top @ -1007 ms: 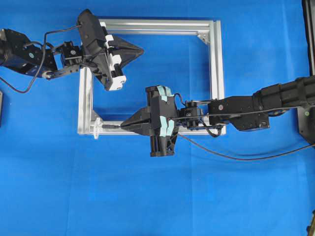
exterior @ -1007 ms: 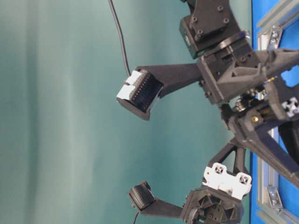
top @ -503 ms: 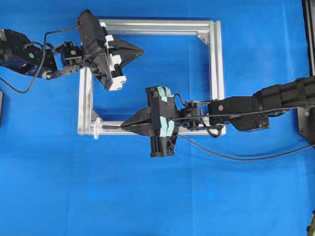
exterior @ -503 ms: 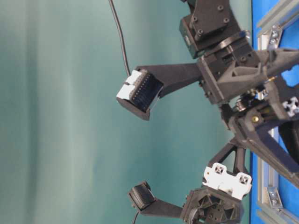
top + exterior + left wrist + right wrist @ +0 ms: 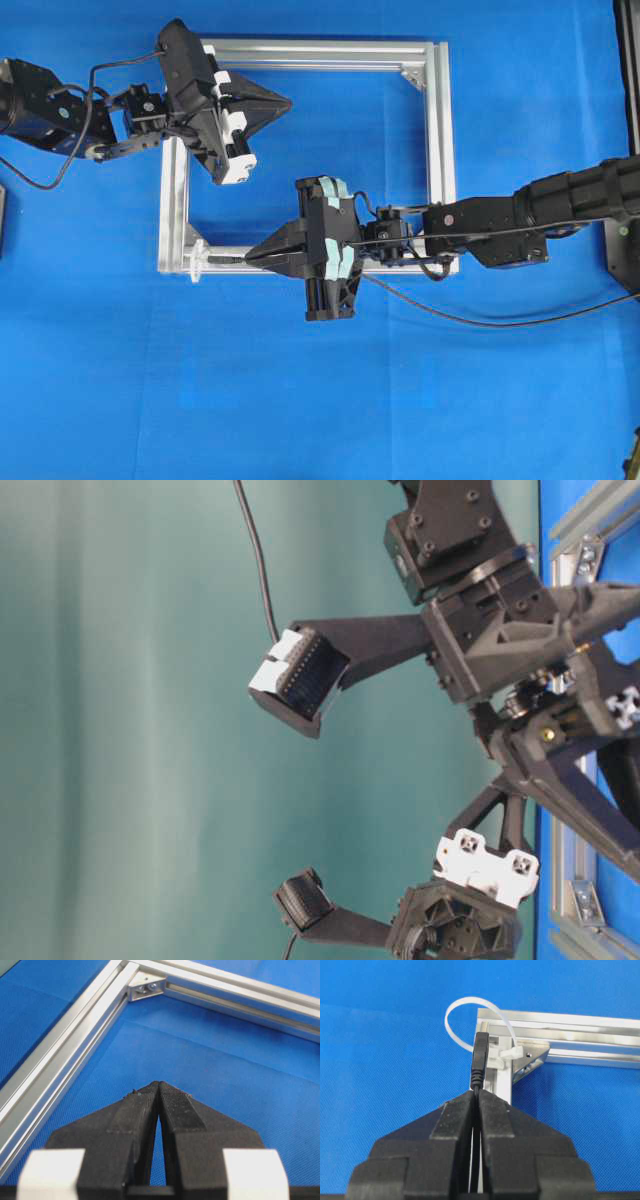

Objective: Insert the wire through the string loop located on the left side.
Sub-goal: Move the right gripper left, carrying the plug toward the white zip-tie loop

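Surface: blue cloth (image 5: pixel 420 400) is covering the whole table, with a square aluminium frame (image 5: pixel 436 150) lying flat on it.
Wire: the wire (image 5: pixel 480 1057) is sitting clenched in the right gripper (image 5: pixel 476 1094), its dark plug sticking out past the fingertips toward the frame's near-left corner.
Slack: the rest of the wire is trailing from behind that gripper off to the right across the cloth in the overhead view.
String loop: the string loop (image 5: pixel 470 1020) is standing up white at that corner, just beyond the plug tip, with the plug not yet through it.
Right gripper: its jaws are pressing shut on the wire just behind the plug.
Left gripper: the left gripper (image 5: pixel 158 1087) is hanging over the far-left part of the frame, jaws closed together on nothing.
Handling: the wire is looking light and limp, so only the short stub ahead of the jaws is likely staying stiff enough to steer.
Hold point: gripping right behind the plug, as now, is probably keeping droop small.
Loop behaviour: the loop is looking thin and springy, likely bending aside if nudged.
Hard to read: overhead, the loop is appearing only as a faint pale shape.
Hidden: the table-level view is showing neither plug nor loop.
Uncertain: whether the plug tip is touching the loop cannot be told.
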You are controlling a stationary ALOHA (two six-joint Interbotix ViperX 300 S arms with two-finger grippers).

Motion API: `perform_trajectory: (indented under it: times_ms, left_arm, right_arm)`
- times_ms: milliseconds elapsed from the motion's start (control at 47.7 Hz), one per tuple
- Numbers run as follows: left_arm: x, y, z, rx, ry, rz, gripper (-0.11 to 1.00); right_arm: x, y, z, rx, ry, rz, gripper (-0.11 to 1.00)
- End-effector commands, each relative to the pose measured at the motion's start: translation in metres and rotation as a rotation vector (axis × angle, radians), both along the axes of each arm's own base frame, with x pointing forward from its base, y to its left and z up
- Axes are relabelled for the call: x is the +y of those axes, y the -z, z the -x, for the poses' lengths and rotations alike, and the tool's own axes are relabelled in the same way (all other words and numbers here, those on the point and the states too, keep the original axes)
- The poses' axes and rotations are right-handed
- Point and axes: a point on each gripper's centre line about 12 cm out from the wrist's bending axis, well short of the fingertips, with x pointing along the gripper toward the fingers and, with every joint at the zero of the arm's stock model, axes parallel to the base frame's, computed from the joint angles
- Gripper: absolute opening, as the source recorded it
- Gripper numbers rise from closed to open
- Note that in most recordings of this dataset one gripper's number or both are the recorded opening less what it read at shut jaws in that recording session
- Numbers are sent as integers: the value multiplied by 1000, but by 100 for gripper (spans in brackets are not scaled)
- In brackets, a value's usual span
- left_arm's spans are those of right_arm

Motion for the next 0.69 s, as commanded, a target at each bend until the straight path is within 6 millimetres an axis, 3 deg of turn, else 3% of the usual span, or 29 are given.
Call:
perform_trajectory:
  times_ms: [0, 440, 671]
  left_arm:
    - [-1, -15, -2, -44, 5, -14, 0]
    - [0, -16, -2, -47, 4, -15, 0]
    - [0, -17, -3, -48, 4, -15, 0]
  right_arm:
    - [1, -13, -4, -37, 0, -5, 0]
    - [3, -14, -7, -43, -3, -6, 0]
    - [6, -13, -26, -64, -7, -7, 0]
